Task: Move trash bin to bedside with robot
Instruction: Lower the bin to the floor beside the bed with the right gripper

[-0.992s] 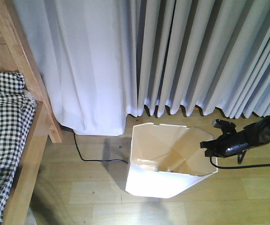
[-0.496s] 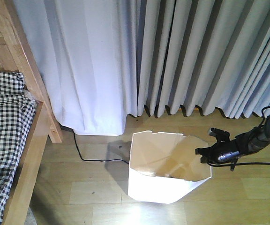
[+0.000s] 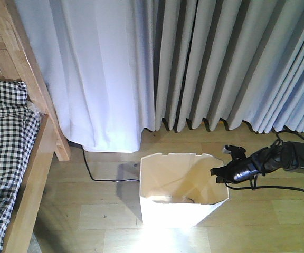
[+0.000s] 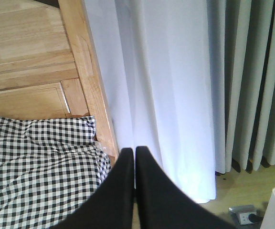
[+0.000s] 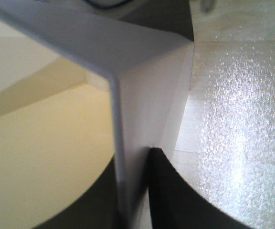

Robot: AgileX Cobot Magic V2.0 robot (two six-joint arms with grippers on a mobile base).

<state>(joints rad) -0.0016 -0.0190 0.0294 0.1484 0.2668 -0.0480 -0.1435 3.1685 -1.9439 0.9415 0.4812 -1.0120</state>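
Observation:
The white trash bin [image 3: 173,208] stands on the wooden floor in front of the curtains, right of the bed. My right gripper [image 3: 218,173] is shut on the bin's right rim; in the right wrist view the thin white wall [image 5: 128,157] runs between the two black fingers [image 5: 175,191]. The bedside [image 3: 33,179] is the light-brown bed frame with checked bedding [image 3: 4,158] at the left, a stretch of floor away from the bin. My left gripper [image 4: 134,157] is shut on nothing, held high over the bedding [image 4: 37,167] and the frame post [image 4: 87,71].
Grey-white curtains [image 3: 194,63] hang along the back wall. A black cable [image 3: 96,176] runs over the floor between bed and bin. A wall socket block [image 4: 242,214] lies on the floor by the curtain hem. The right arm's cable [image 3: 289,190] trails right.
The right gripper has pulled the bin leftward and slightly toward the camera, closer to the bed. The arm has come lower and further left with it.

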